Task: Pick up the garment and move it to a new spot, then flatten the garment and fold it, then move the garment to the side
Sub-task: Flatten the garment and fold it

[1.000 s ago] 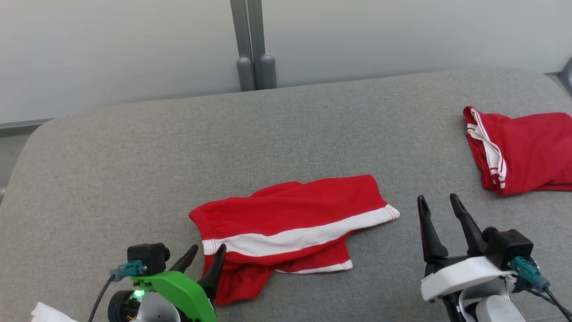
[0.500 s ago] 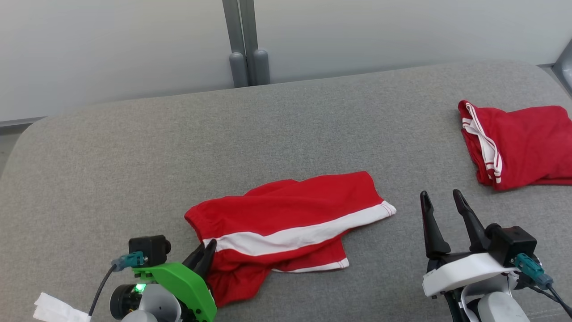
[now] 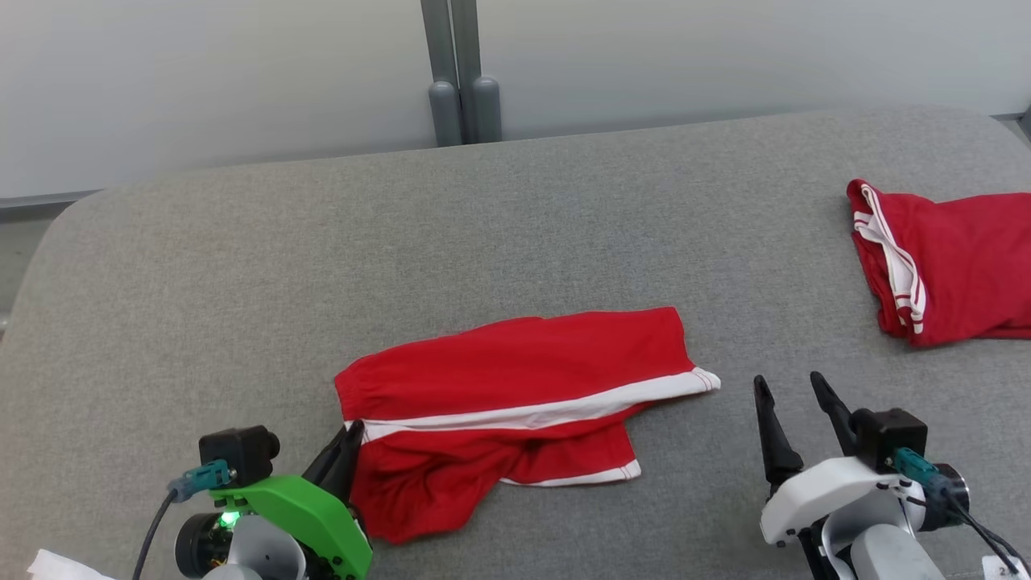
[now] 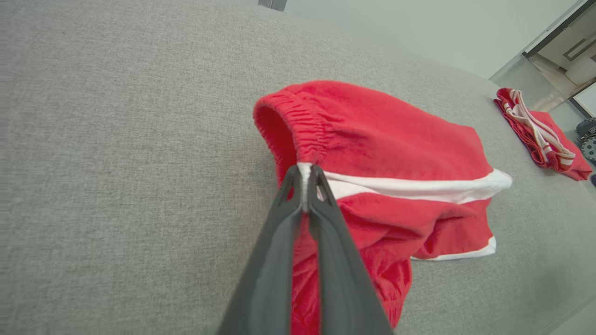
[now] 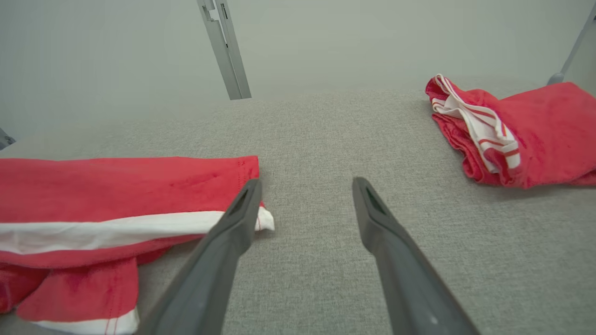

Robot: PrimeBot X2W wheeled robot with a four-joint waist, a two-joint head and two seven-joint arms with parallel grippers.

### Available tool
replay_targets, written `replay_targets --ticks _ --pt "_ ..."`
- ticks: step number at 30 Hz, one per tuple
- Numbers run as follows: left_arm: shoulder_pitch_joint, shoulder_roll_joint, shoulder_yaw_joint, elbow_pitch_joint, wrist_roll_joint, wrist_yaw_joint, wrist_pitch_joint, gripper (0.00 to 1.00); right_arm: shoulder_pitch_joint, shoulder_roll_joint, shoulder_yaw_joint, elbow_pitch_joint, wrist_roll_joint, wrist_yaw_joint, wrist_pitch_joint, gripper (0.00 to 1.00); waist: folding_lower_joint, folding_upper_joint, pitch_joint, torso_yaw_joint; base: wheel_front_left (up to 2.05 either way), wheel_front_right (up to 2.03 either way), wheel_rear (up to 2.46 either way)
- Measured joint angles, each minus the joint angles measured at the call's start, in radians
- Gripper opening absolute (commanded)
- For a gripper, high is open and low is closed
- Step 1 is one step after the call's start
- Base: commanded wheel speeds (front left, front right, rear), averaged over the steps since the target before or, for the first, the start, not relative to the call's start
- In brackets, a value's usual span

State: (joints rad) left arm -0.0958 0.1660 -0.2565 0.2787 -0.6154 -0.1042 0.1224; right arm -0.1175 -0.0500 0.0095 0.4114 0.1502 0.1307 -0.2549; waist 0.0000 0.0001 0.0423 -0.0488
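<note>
I have the left pincer (image 3: 349, 435) (image 4: 305, 170) with its 2 dark fingers pressed together on the red fabric shorts with a white side stripe (image 3: 515, 379) (image 4: 396, 139). It pinches the elastic waistband right where the white stripe ends. From that grip the shorts run ahead and to the right of the pincer, crumpled on the grey woven cushion surface (image 3: 242, 266). The waistband arches open just left of the fingertips (clearest in the left wrist view).

My right pincer (image 3: 788, 380) (image 5: 306, 182) is spread wide with nothing between its 2 fingers, over bare cushion. Its tips are clear of the fabric. The shorts' striped hem corner lies near its left finger, to the left. Well ahead and to the right of this pincer sits a second, folded red garment with white striped trim (image 3: 958, 258) (image 5: 535, 130), apart from both pincers.
</note>
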Motion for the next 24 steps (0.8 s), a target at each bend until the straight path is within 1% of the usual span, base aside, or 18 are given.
replay_targets --ticks 7,13,18,24 --pt "-0.001 -0.006 -0.007 -0.001 -0.004 0.003 -0.004 0.00 -0.146 -0.005 0.041 0.213 -0.024 0.000 0.022 1.00 -0.0001 0.0000 0.025 0.015 0.00 0.00 0.00" --pt "-0.014 -0.019 -0.019 0.003 -0.004 0.003 -0.012 0.00 -0.254 -0.009 0.104 0.378 -0.020 0.000 0.018 1.00 0.0000 0.0000 0.049 0.036 0.00 0.00 0.00" --pt "-0.018 -0.021 -0.021 0.010 -0.005 0.003 -0.020 0.00 -0.294 -0.007 0.156 0.459 0.015 0.000 0.011 1.00 0.0000 0.0000 0.064 0.049 0.00 0.00 0.00" --pt "-0.018 -0.020 -0.023 0.014 -0.008 0.003 -0.027 0.00 -0.309 -0.006 0.204 0.495 0.050 0.000 -0.001 1.00 0.0000 0.0000 0.070 0.052 0.00 0.00 0.00"
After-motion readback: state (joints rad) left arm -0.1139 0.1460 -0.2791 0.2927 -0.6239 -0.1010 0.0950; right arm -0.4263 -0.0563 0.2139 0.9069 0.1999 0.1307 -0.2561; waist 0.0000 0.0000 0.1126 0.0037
